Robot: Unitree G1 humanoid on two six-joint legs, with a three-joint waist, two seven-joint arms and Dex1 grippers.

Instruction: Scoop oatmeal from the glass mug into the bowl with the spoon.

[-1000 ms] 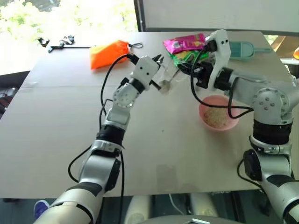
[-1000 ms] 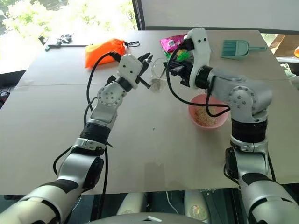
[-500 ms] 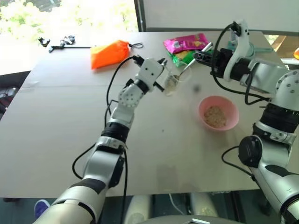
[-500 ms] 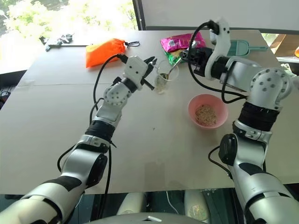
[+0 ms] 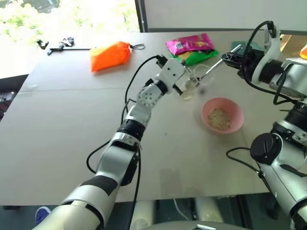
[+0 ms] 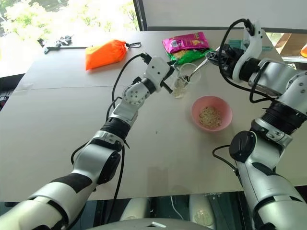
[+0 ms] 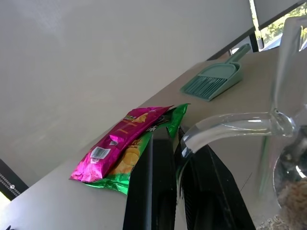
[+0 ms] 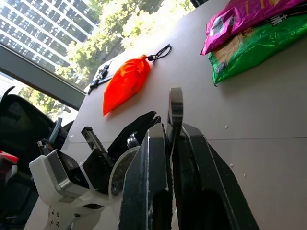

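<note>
— Gripping the spoon (image 6: pixel 197 68) by its handle, the right gripper (image 6: pixel 221 56) dips it into the glass mug (image 6: pixel 181 82); the left gripper (image 6: pixel 169 79) is clamped on the mug's handle, holding it raised beside the bowl (image 6: pixel 211 113).

— Risk?

— Probably flakes spilling on the table (image 6: pixel 57 124) if the spoon tilts before reaching the bowl.

The left gripper (image 5: pixel 188 82) has carried the small clear glass mug (image 5: pixel 191 85) rightward, from left of the shallow pink bowl (image 5: pixel 223 115) to just beyond its far-left rim — the right gripper (image 5: pixel 229 55), clamped on the shiny silver metal spoon (image 5: pixel 211 68), has swung off the bowl to the far right, spoon tip now dipping into the mug
</note>
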